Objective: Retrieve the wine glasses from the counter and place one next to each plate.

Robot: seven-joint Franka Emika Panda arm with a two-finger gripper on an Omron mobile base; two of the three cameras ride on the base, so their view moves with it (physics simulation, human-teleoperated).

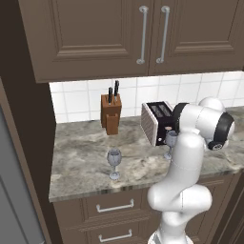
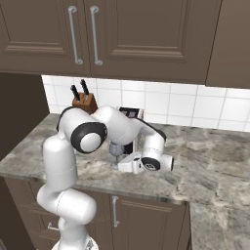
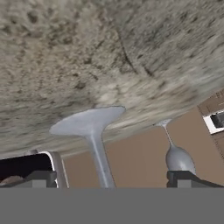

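Note:
Two clear grey-blue wine glasses stand upright on the marbled counter (image 1: 81,152). One wine glass (image 1: 114,162) is alone near the front edge. The other wine glass (image 1: 170,139) stands by the toaster, half hidden behind my arm. In the hand view, which is rolled upside down, this nearer glass shows its round foot (image 3: 89,122), and its stem runs down between my fingertips. My gripper (image 3: 114,179) is open, one finger on each side of the stem and apart from it. The farther glass (image 3: 177,157) is beyond. In the right base view my hand is level with the nearer glass (image 2: 115,150). The plates are out of view.
A black-and-white toaster (image 1: 159,121) sits just behind the nearer glass. A wooden knife block (image 1: 111,114) stands against the white tiled wall. Dark brown upper cabinets (image 1: 119,33) hang overhead, and drawers (image 1: 114,207) lie under the counter edge.

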